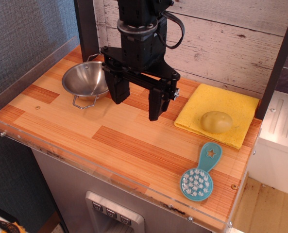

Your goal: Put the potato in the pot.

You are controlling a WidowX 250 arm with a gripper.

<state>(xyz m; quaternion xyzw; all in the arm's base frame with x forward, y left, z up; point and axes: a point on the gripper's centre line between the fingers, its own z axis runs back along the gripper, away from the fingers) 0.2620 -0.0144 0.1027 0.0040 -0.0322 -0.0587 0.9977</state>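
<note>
The potato (216,122) is a pale yellow-tan oval lump lying on a flat yellow cloth (216,112) at the right of the wooden table. The pot (85,79) is a shiny steel bowl with wire loop handles, standing at the back left. My black gripper (136,107) hangs over the middle of the table between the two, its two fingers spread wide apart with nothing between them. It is to the right of the pot and to the left of the potato, touching neither.
A teal brush (201,174) with white bristles lies near the front right corner. A clear plastic rim (110,174) runs along the table's front and left edges. A white plank wall (221,39) stands behind.
</note>
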